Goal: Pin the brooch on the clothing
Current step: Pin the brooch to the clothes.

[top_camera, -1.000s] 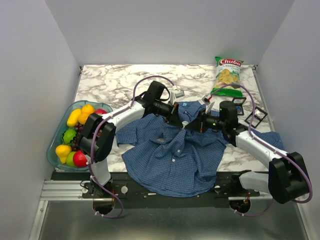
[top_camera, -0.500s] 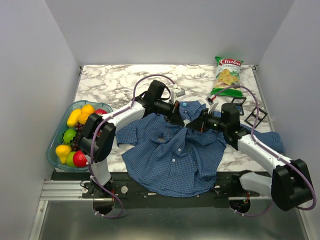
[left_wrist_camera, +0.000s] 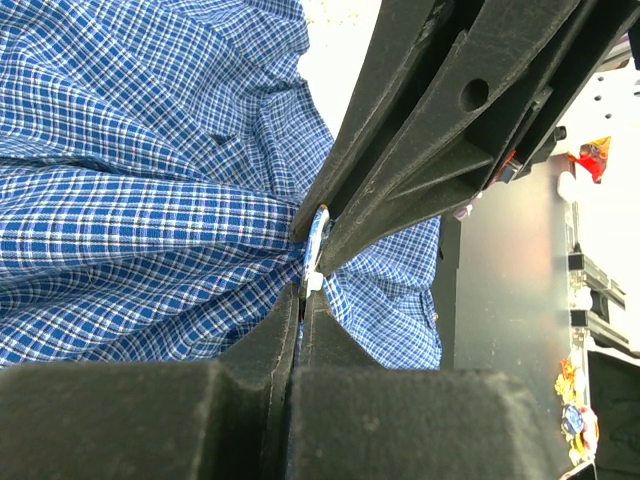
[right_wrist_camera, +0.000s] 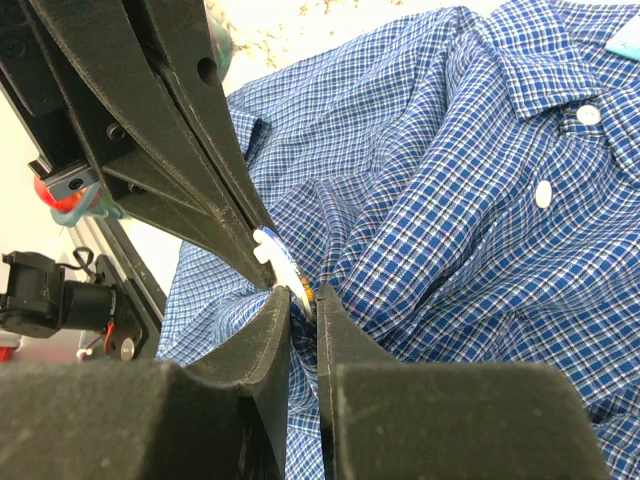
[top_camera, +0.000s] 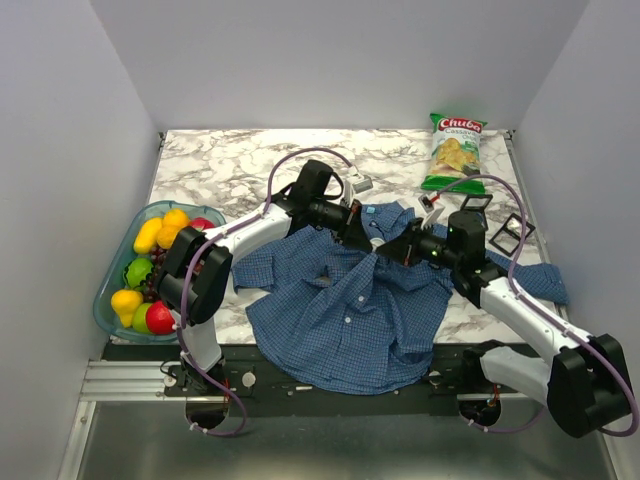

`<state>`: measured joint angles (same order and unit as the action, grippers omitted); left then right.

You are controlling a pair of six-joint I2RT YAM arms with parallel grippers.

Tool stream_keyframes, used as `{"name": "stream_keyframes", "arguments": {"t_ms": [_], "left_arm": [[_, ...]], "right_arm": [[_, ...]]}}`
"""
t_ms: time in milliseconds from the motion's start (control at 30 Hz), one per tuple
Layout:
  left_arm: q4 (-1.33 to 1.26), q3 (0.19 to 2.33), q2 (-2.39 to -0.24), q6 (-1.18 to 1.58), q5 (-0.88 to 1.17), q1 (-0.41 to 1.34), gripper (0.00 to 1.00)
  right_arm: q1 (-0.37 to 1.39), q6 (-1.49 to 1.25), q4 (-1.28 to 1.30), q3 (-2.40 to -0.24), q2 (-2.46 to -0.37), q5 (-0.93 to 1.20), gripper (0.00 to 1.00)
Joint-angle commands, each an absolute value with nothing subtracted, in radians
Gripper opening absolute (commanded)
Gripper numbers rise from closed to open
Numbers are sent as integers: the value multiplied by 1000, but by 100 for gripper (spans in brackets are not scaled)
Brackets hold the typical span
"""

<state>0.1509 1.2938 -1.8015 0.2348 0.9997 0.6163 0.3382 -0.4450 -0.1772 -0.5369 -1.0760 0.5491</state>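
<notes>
Brooch (right_wrist_camera: 280,262): small white-blue disc, seen edge-on, held at bunched fold of clothing (top_camera: 340,310), toward collar end of shirt spread on bench (top_camera: 230,160). Long axis tilted along line joining both tips. Lower rim clamped in right end effector (right_wrist_camera: 303,298), jaws drawn nearly together on it. Upper rim met by left end effector (left_wrist_camera: 300,305), fully closed; fabric possibly pinched there, not resolved. Both tips touching brooch, neither nearer. Fold lies directly beneath, so pin judged to be driven down into it.

Marble table (top_camera: 220,160), grey walls (top_camera: 340,60)
</notes>
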Motion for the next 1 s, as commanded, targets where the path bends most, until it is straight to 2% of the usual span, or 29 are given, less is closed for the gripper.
{"name": "stream_keyframes", "arguments": {"t_ms": [0,667,867,967], "left_arm": [[232,1284,-1809,262,1025,606,0],[209,1275,-1809,308,982,563,0],[210,1273,-1804,308,977,561,0],[212,1273,-1801,307,968,560,0]], "right_arm": [[293,-445,-216,-531,-1040,377,12],[285,-436,-166,-522,-963,351,14],[284,-433,-144,-522,-942,337,23],[284,-426,-127,-528,-928,327,34]]}}
